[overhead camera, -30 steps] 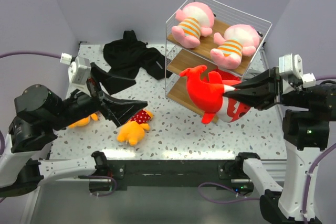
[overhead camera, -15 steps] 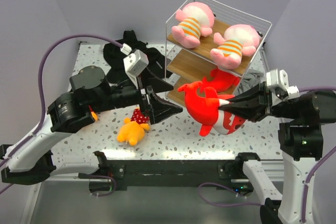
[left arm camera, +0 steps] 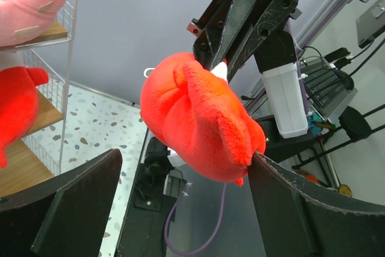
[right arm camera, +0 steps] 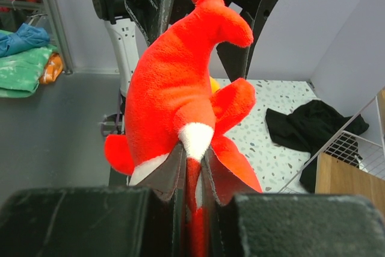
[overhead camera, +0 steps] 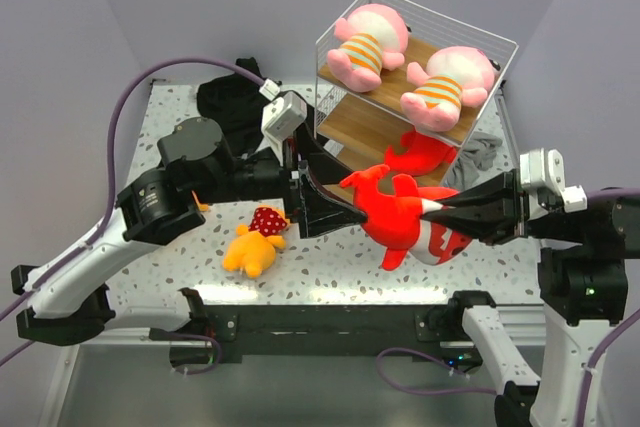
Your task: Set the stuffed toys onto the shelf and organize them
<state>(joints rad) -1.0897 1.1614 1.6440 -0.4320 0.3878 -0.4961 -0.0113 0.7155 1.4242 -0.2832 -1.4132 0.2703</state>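
Red fish plush point(overhead camera: 395, 222), fuzzy, plump: right pincer point(overhead camera: 434, 210) pinches white tip; left pincer point(overhead camera: 345, 209) spread wide around it.

I am working in a robotics lab test cell. Plain lilac walls point(overhead camera: 60, 27) box in a speckled surface point(overhead camera: 330, 257), and a purple cable point(overhead camera: 125, 112) loops above it. Past the edge I see a keyboard point(left arm camera: 325, 85) and bare grey floor point(right arm camera: 60, 118).

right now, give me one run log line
right jaws shut on red fish toy | left jaws open around it | shelf: two pink toys, one red
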